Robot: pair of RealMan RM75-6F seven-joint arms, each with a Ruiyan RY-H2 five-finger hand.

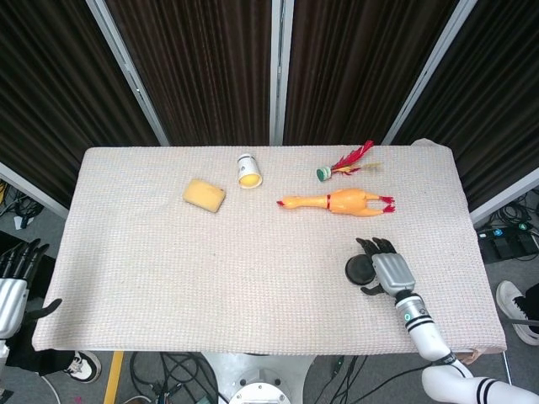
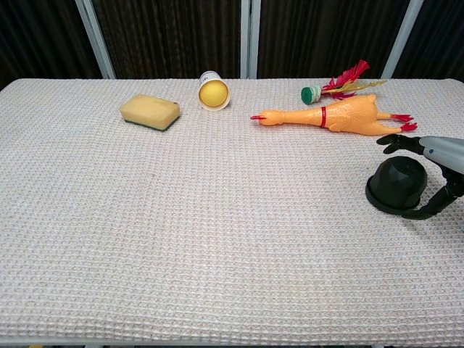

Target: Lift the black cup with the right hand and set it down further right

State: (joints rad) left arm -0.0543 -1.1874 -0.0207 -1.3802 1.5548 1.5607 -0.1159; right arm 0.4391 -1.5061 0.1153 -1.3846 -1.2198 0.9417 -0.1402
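Note:
The black cup (image 1: 360,268) (image 2: 396,185) stands upside down on the white woven table cover (image 1: 210,278), at the right front. My right hand (image 1: 389,271) (image 2: 437,165) is just to its right, fingers spread around the cup. The fingers (image 2: 396,143) reach behind the cup's top and the thumb (image 2: 426,212) curls by its base; no firm grip shows. My left hand (image 1: 13,286) hangs off the table's left front corner, fingers apart and holding nothing.
A rubber chicken (image 1: 337,202) (image 2: 333,116) lies just behind the cup. Further back are a red-feathered shuttlecock (image 1: 345,163) (image 2: 337,85), a white cup on its side (image 1: 248,170) (image 2: 212,91) and a yellow sponge (image 1: 205,195) (image 2: 149,111). The table's right edge (image 1: 480,269) is close.

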